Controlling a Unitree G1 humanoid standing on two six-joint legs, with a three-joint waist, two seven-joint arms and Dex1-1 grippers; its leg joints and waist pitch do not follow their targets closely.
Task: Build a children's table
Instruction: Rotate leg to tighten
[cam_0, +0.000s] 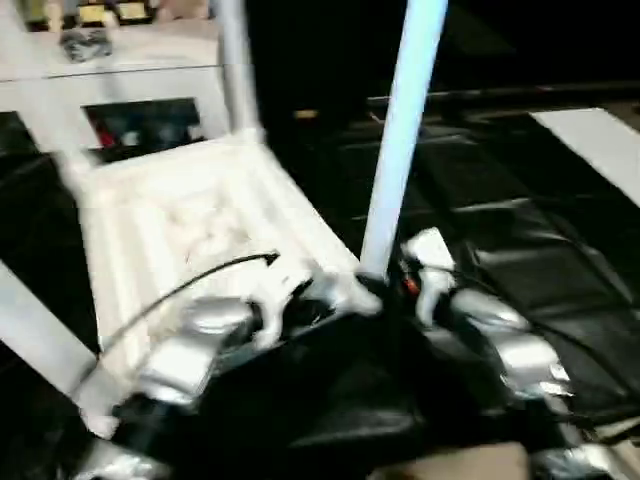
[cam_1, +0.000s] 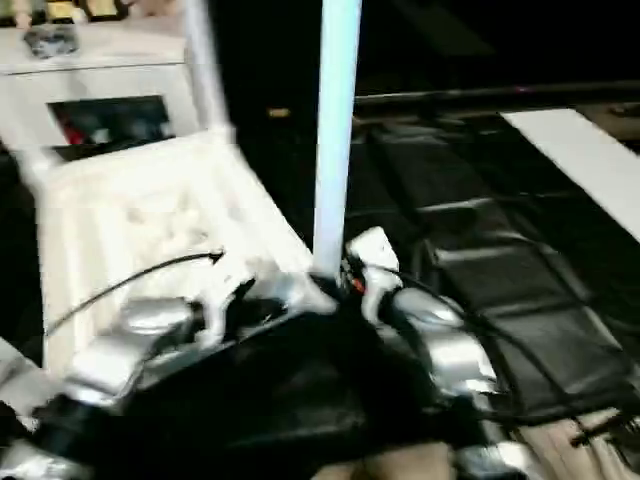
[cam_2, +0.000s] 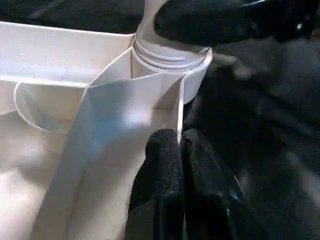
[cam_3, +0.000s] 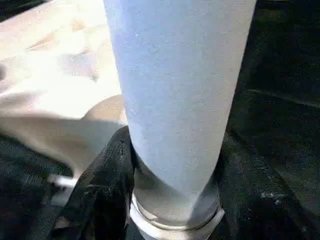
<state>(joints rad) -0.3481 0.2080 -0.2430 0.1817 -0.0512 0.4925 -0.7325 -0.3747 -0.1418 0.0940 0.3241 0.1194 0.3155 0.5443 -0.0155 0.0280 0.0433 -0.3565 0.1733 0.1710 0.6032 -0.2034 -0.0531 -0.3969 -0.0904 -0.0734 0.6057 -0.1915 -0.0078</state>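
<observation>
I pinch the upturned tabletop's (cam_0: 190, 225) rim with my left gripper (cam_2: 180, 142) to steady it while my right gripper (cam_3: 170, 195), clamped around the leg (cam_0: 405, 120), seats it upright in the corner socket (cam_2: 170, 62).

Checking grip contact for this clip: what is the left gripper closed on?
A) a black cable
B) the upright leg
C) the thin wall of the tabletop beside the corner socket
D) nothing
C: in the left wrist view the left gripper pinches the tabletop wall below the socket where the leg stands.
</observation>
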